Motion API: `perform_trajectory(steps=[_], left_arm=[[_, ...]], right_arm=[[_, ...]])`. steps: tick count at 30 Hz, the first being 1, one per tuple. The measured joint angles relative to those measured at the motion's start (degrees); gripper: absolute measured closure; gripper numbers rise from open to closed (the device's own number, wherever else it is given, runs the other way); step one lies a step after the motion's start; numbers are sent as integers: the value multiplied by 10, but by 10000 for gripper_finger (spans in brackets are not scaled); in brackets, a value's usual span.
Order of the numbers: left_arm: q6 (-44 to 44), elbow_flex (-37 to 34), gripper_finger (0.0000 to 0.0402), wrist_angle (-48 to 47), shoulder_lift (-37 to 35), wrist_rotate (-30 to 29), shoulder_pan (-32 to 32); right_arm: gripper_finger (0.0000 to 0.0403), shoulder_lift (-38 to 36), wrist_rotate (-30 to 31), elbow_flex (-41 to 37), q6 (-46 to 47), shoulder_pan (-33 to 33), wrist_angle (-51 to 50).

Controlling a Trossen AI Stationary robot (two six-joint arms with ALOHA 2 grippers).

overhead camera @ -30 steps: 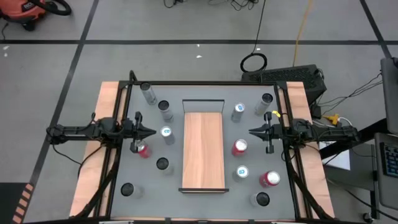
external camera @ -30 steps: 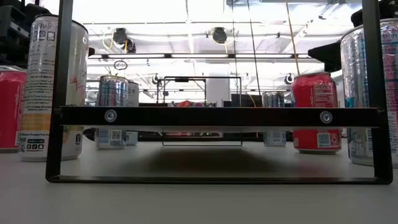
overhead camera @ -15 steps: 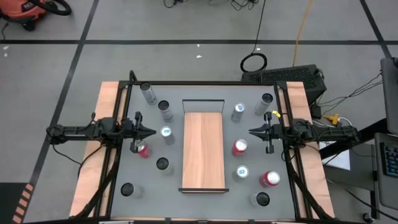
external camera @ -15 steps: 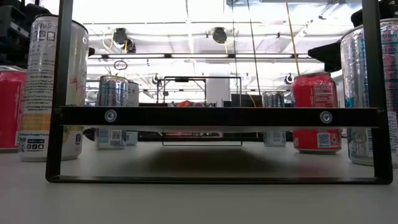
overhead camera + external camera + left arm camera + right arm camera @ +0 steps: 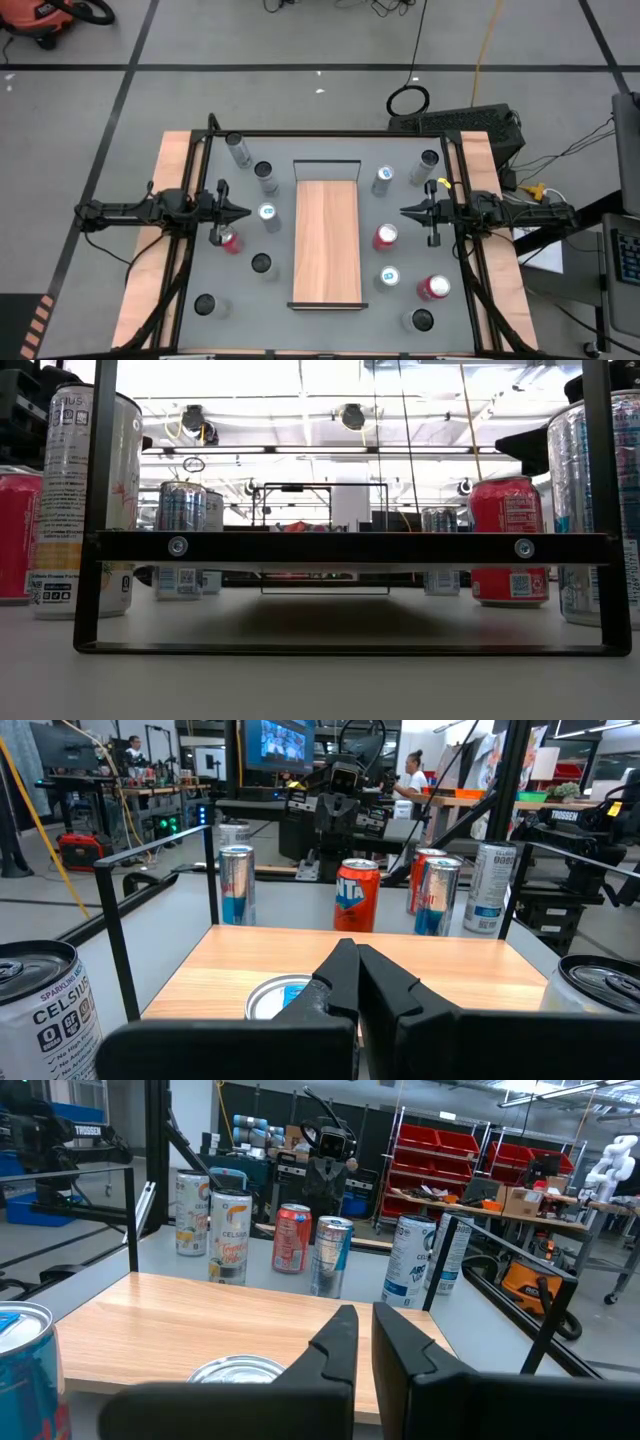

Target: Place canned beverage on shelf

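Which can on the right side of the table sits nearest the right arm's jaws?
The red-topped can beside the shelf, just below the right gripper; the other right-side cans stand farther off.

Both arms face inward, left end effector (image 5: 243, 212) and right end effector (image 5: 404, 211) closed.

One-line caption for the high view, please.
Bare wooden shelf mid-table, cans standing on both sides, left pincer and right pincer facing it from opposite edges.

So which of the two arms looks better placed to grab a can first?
Roughly even, slightly the left. The left tool sits next to a blue-topped can by the shelf; the right tool has a red can near it, slightly off to one side. Neither holds anything.
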Motion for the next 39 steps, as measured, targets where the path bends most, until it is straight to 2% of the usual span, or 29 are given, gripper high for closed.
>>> perform_trajectory(steps=[24, 30, 39], left_arm=[[0, 0, 402, 0, 0, 0, 0], [0, 0, 402, 0, 0, 0, 0], [0, 0, 402, 0, 0, 0, 0]], right_arm=[[403, 0, 0, 0, -1, 0, 0], [403, 0, 0, 0, -43, 0, 0], [403, 4, -2, 9, -22, 0, -3]])
